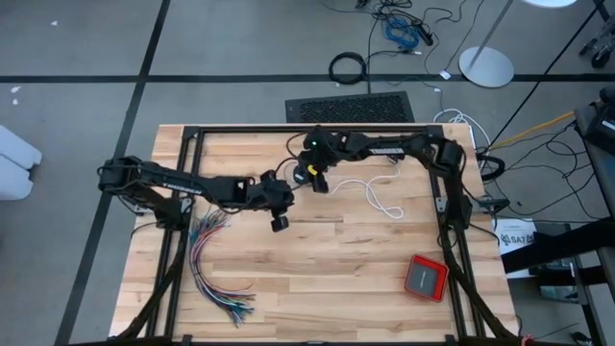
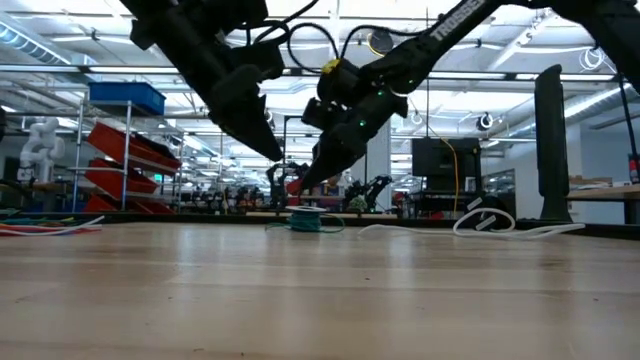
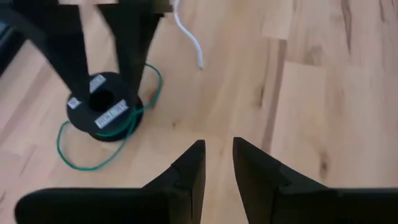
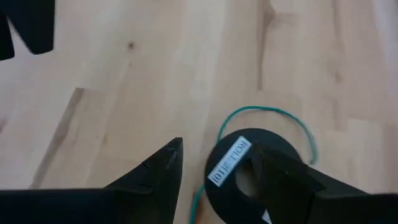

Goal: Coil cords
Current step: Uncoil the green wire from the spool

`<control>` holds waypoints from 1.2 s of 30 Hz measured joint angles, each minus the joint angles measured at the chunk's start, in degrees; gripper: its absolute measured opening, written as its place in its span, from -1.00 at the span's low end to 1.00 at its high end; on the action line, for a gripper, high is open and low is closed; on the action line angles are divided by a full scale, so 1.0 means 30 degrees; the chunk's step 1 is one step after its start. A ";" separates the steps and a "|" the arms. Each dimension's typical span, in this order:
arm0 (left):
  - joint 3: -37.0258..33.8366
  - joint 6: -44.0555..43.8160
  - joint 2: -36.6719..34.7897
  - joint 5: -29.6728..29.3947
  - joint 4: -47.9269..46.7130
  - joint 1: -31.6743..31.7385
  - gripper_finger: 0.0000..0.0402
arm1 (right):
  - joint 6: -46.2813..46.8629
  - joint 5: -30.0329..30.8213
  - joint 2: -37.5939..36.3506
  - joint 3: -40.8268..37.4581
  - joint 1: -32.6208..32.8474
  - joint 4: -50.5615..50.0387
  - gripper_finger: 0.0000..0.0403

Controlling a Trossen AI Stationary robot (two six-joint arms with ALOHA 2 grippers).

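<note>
- Fanned bundle of many-coloured wires lies at worktop left, off-task.
- Left end effector hovers empty, fingers slightly parted, near the spool.
- Thin teal-green cord loops loosely around a black plastic spool at worktop centre-rear.
- Right end effector is nearer, directly above, about half open over the spool.
- White cord trails right, clear of both.

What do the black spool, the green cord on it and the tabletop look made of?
Black spool: probably moulded plastic, matte, with white printed labels stuck on its flange. Green cord: thin wire in smooth plastic-looking insulation; it lies in loose springy loops. Tabletop: light wood, butcher-block style; joined planks and grain show, with a slight sheen.
</note>
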 joint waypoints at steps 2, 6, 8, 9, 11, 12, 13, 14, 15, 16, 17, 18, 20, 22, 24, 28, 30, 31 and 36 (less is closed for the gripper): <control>0.0000 -0.0121 0.0005 -0.0022 -0.0105 -0.0264 -0.56 | 0.0094 -0.0177 0.0562 0.0526 -0.0212 -0.0454 -0.10; 0.0001 -0.0224 0.0005 -0.0096 -0.0008 -0.0719 -0.56 | 0.0164 -0.0316 0.1576 0.0985 -0.0734 -0.1274 -0.10; 0.0006 -0.0360 0.0005 -0.0270 0.0010 -0.0877 -0.56 | 0.0171 -0.0388 0.1771 0.1047 -0.0908 -0.1376 -0.10; 0.0007 -0.0376 0.0005 -0.0415 -0.0007 -0.0954 -0.56 | 0.0172 -0.0263 0.1833 0.1071 -0.0955 -0.1505 -0.11; 0.0000 -0.0406 0.0005 -0.0691 -0.0002 -0.1045 -0.56 | 0.0206 -0.0297 0.1885 0.1078 -0.1075 -0.1788 -0.12; 0.0007 -0.0413 0.0005 -0.0786 -0.0017 -0.1096 -0.56 | 0.0215 -0.0281 0.1875 0.1095 -0.1078 -0.1977 -0.15; 0.0007 -0.0413 0.0005 -0.0806 0.0003 -0.1103 -0.56 | 0.0225 -0.0277 0.1795 0.1095 -0.1094 -0.2198 -0.19; 0.0007 -0.0413 0.0005 -0.0814 -0.0013 -0.1103 -0.56 | 0.0228 -0.0214 0.1687 0.1086 -0.1100 -0.2593 -0.23; 0.0007 -0.0413 0.0005 -0.0873 -0.0054 -0.1103 -0.56 | 0.0187 -0.0229 0.1566 0.1073 -0.1093 -0.3003 -0.30; 0.0007 -0.0412 0.0005 -0.1000 -0.0021 -0.1103 -0.56 | 0.0095 -0.0300 0.1471 0.1062 -0.1093 -0.3313 -0.37; 0.0007 -0.0406 0.0005 -0.1076 -0.0027 -0.1103 -0.56 | -0.0014 -0.0308 0.1437 0.1051 -0.1087 -0.3555 -0.44; 0.0007 -0.0391 0.0005 -0.1093 -0.0033 -0.1103 -0.56 | -0.0084 -0.0352 0.1433 0.1051 -0.1060 -0.3611 -0.51; 0.0007 -0.0347 0.0005 -0.1149 -0.0010 -0.1089 -0.56 | -0.0249 -0.0622 0.1402 0.1061 -0.1059 -0.4007 -0.65; 0.0007 -0.0355 0.0005 -0.1246 -0.0002 -0.1045 -0.56 | -0.0423 -0.0937 0.1368 0.1066 -0.1056 -0.4396 -0.76; 0.0007 -0.0353 0.0005 -0.1287 -0.0003 -0.1045 -0.56 | -0.0425 -0.1000 0.1360 0.1074 -0.1056 -0.4608 -0.83; 0.0007 -0.0358 0.0005 -0.1290 -0.0017 -0.1045 -0.56 | -0.0548 -0.1072 0.1103 0.1059 -0.1021 -0.5498 -0.93; 0.0007 -0.0362 0.0005 -0.1290 -0.0062 -0.1045 -0.56 | -0.0588 -0.1002 0.1007 0.1053 -0.1020 -0.5553 -0.95; 0.0007 -0.0362 0.0005 -0.1290 -0.0060 -0.1045 -0.56 | -0.0619 -0.1002 0.0993 0.1038 -0.1020 -0.5555 -0.95; 0.0007 -0.0362 0.0005 -0.1290 -0.0050 -0.1045 -0.56 | -0.0846 -0.0841 0.0953 0.1019 -0.1042 -0.5474 -0.84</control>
